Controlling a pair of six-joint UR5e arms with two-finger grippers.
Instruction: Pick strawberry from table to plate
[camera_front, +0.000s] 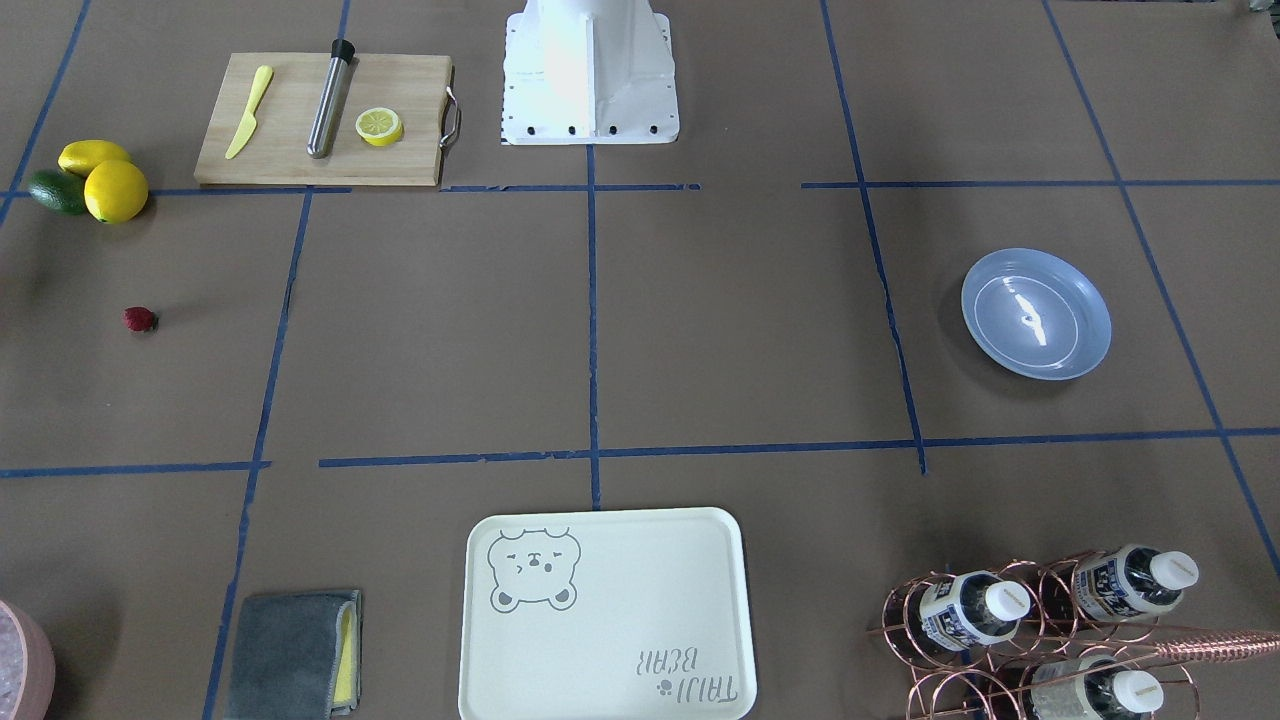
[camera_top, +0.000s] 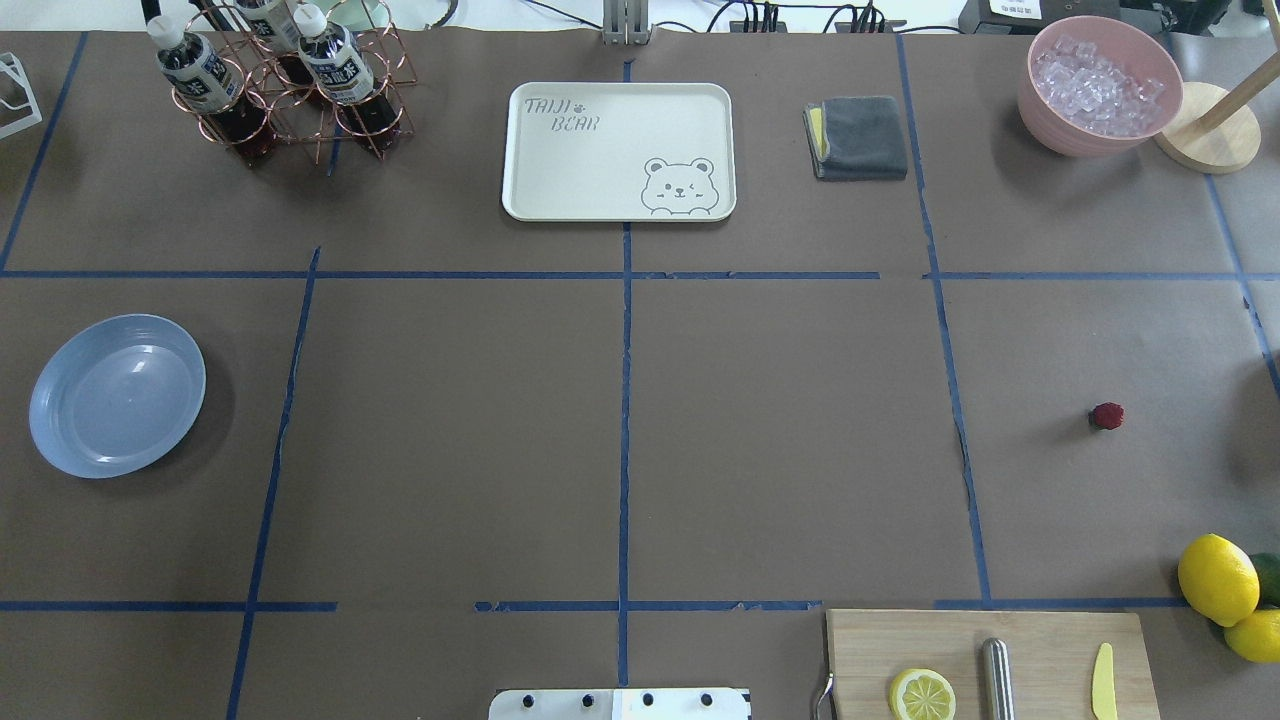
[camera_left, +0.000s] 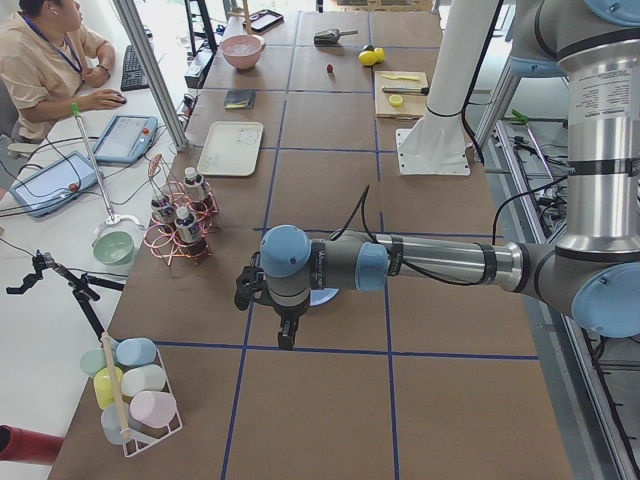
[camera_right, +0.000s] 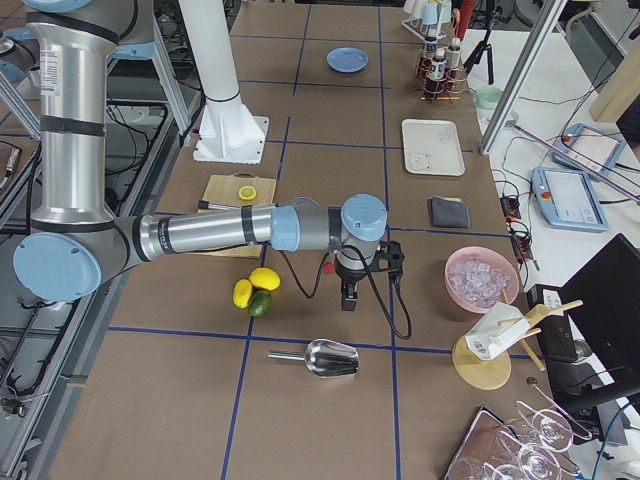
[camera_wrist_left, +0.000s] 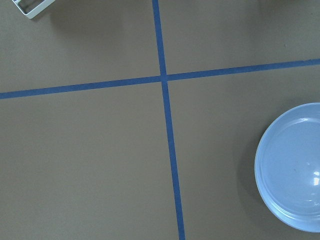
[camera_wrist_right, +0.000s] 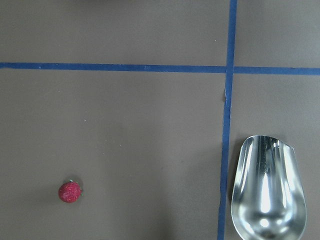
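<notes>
Near strawberry (camera_top: 1107, 416): lemons (camera_top: 1217, 580), scoop (camera_wrist_right: 267, 190) | plate (camera_top: 117, 395) well apart across table (camera_top: 780, 450)

The cream tray (camera_top: 620, 140) carries the words "TAIJI BEAR" beside a bear drawing. The bottles' (camera_top: 190, 68) labels are too small to read.

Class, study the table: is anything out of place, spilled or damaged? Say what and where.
Nothing is spilled or tipped. The strawberry lies alone on the bare table, apart from the lemons. The blue tape grid has gaps and frayed stretches.
</notes>
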